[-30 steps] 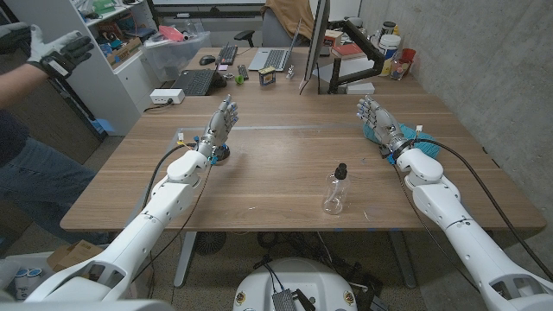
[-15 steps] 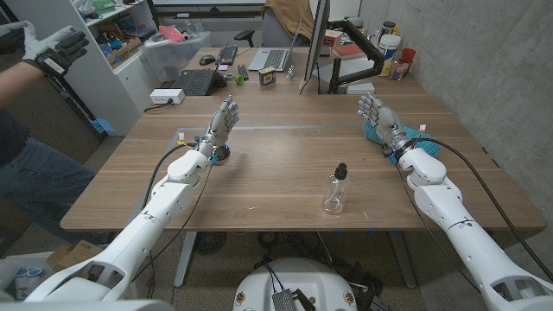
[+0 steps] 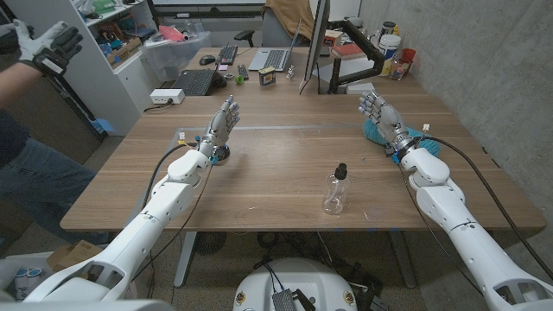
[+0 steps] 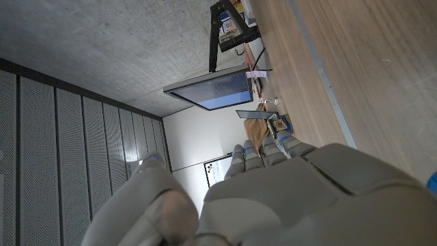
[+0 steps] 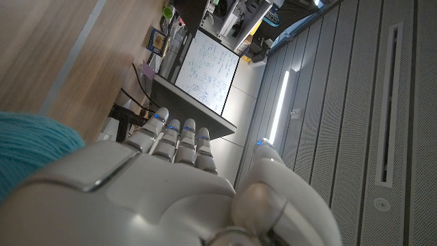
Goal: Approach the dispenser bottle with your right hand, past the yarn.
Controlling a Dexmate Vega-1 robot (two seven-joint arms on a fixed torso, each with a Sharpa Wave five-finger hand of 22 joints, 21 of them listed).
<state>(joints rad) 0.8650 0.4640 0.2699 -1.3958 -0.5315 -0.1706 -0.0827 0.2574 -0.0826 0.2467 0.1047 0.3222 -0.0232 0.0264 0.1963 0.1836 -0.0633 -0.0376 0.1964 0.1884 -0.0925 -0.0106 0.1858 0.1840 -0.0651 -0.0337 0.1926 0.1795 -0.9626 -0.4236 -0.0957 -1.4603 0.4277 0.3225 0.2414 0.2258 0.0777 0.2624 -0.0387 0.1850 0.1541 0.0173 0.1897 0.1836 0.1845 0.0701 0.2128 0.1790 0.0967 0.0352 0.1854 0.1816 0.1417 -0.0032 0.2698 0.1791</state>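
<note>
Here one clear dispenser bottle (image 3: pixel 335 193) with a black pump top stands upright on the wooden counter (image 3: pixel 276 164), toward the near edge and a little to the robot's right of the middle, well apart from both hands. One ball of teal yarn (image 3: pixel 378 130) lies farther back on the right side, just beside the right hand (image 3: pixel 378 114); from the right wrist camera the yarn (image 5: pixel 31 147) shows as a teal mass next to the palm of that hand (image 5: pixel 157 184). The right hand is raised over the counter with its fingers (image 3: pixel 370 104) extended and slightly apart, holding nothing. The left hand (image 3: pixel 221 123) is raised on the other side, fingers likewise straight and apart, holding nothing; the left wrist camera looks along its palm (image 4: pixel 287 191). A small dark round object (image 3: pixel 221 154) sits on the counter just below the left wrist. At the far end of the counter stand one monitor (image 3: pixel 316 43), two laptops (image 3: pixel 199 82) and one keyboard (image 3: pixel 227 54). One person (image 3: pixel 26 130) stands at the left edge, a gloved hand (image 3: pixel 39 47) raised.
</note>
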